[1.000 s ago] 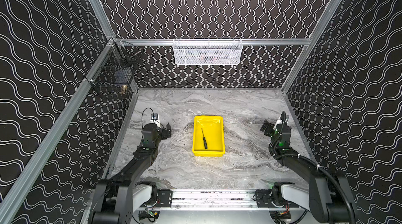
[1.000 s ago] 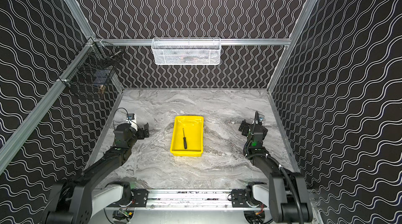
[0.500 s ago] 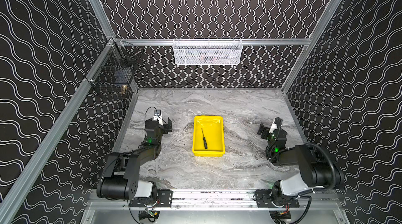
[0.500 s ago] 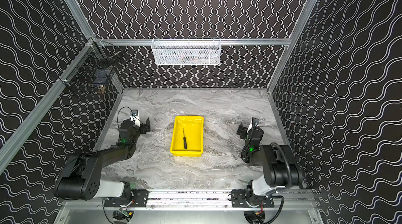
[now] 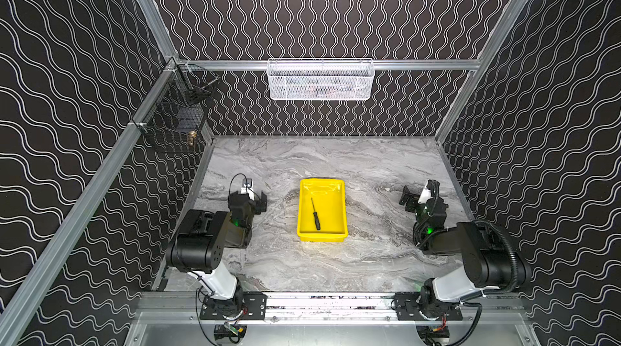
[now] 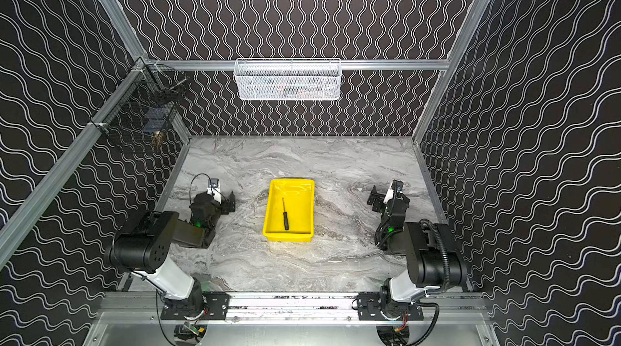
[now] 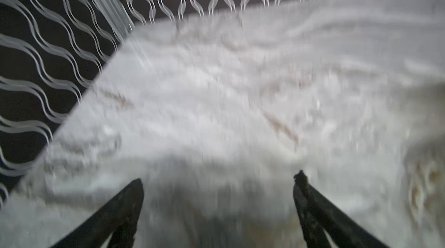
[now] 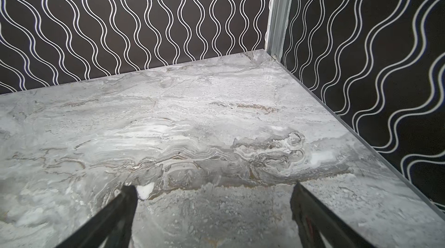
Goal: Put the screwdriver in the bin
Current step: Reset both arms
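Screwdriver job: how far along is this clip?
Done: the screwdriver lies flat inside the yellow bin. In hand: nothing; the left end effector and right end effector are open and empty, each out to its own side of the bin. Left: nothing visible.

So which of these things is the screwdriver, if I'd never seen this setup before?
Start at the grey marble table and find the bright yellow bin at its middle, between the two arms. The screwdriver lies flat inside it, touched by neither arm. It is the only thing in the bin: slim and all black, with a thin shaft pointing toward the back wall and a thicker handle nearer the front.
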Robot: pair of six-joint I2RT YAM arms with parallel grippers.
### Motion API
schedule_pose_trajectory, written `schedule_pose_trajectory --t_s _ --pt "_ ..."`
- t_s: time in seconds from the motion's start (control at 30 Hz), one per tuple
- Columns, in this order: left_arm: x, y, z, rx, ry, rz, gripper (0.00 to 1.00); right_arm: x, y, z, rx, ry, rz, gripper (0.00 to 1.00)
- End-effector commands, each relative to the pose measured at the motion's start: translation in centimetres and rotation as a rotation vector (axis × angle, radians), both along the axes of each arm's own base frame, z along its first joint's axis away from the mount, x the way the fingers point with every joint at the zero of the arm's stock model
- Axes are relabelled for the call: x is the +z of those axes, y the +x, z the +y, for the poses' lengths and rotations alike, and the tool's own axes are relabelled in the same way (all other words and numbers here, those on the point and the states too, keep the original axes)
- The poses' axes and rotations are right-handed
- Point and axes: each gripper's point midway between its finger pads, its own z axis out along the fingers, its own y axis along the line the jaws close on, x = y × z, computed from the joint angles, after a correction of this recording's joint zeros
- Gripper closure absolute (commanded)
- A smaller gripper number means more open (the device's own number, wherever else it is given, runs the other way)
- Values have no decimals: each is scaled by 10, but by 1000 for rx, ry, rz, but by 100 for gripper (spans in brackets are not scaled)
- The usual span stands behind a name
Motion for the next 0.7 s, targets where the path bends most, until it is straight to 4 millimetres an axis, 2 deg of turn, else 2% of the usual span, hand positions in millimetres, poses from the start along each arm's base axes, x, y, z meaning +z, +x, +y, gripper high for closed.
schedule_pose_trajectory --t_s 0.0,0.3,0.4,0.67 --pt "3 3 2 21 -2 -16 1 13 3 1 10 -14 -52 1" --pt "5 1 3 20 1 -25 1 15 1 2 12 -15 -63 1" --pt "3 4 -9 -46 2 -7 1 13 1 1 10 -14 -55 1" --pt "3 5 -13 -83 -5 -5 1 13 1 2 11 -13 -57 1"
